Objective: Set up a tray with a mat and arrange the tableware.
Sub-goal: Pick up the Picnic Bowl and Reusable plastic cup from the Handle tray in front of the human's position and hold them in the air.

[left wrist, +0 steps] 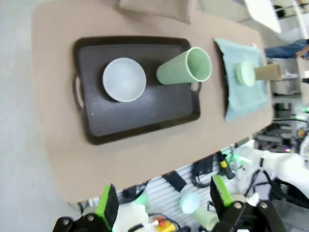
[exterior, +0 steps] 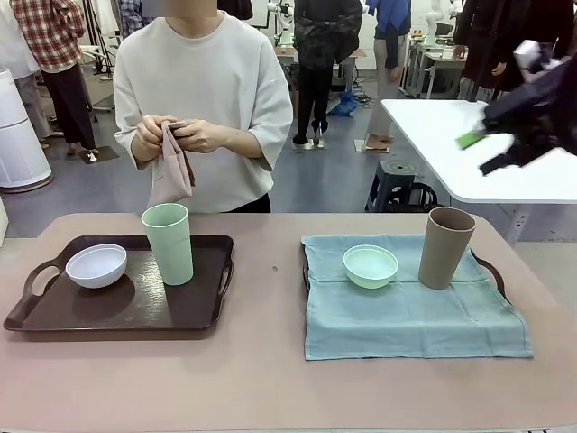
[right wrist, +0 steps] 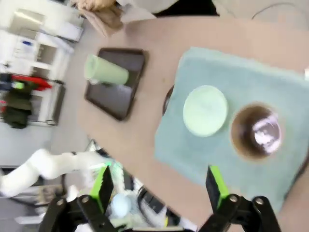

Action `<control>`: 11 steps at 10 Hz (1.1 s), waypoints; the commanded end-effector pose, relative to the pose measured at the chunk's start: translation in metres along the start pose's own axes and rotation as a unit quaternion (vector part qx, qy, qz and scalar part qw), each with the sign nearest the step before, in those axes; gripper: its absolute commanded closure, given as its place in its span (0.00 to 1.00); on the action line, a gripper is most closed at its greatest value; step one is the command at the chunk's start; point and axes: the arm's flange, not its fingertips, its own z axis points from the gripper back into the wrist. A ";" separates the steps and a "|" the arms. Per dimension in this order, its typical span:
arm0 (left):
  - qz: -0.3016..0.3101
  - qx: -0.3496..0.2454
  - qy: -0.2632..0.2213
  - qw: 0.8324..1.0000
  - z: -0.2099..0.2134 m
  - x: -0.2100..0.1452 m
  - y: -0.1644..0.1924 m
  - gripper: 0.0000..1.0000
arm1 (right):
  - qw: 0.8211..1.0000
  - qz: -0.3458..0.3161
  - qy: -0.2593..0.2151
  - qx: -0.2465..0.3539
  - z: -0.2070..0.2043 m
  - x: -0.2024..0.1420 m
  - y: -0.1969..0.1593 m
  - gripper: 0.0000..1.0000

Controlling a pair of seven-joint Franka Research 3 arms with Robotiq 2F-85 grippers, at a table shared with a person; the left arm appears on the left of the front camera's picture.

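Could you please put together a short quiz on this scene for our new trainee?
1. True or false: the brown cup lies on its side.
2. What do the person's hands hold? A: a bowl. B: a cloth. C: a cup.
3. Fill in: the white bowl shares the dark tray with the ___ cup.

Key
1. False: it stands upright on the blue cloth.
2. B: a pink cloth.
3. Green: the green cup stands beside the bowl.
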 end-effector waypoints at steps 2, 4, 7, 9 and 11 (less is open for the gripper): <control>0.055 0.108 0.037 0.992 -0.009 0.016 -0.053 0.00 | 0.992 0.102 -0.014 -0.067 -0.105 0.023 0.033 0.00; 0.075 0.154 0.028 0.985 -0.024 0.024 -0.073 0.00 | 0.980 0.187 -0.031 -0.064 -0.155 0.034 0.039 0.00; 0.081 0.159 0.027 0.984 -0.039 0.027 -0.080 0.00 | 0.973 0.222 -0.054 -0.046 -0.165 0.039 0.034 0.00; 0.081 0.166 0.027 0.982 -0.032 0.027 -0.082 0.00 | 0.972 0.220 -0.025 -0.083 -0.181 0.034 0.052 0.00; 0.081 0.166 0.027 0.982 -0.032 0.027 -0.082 0.00 | 0.972 0.220 -0.025 -0.083 -0.181 0.034 0.052 0.00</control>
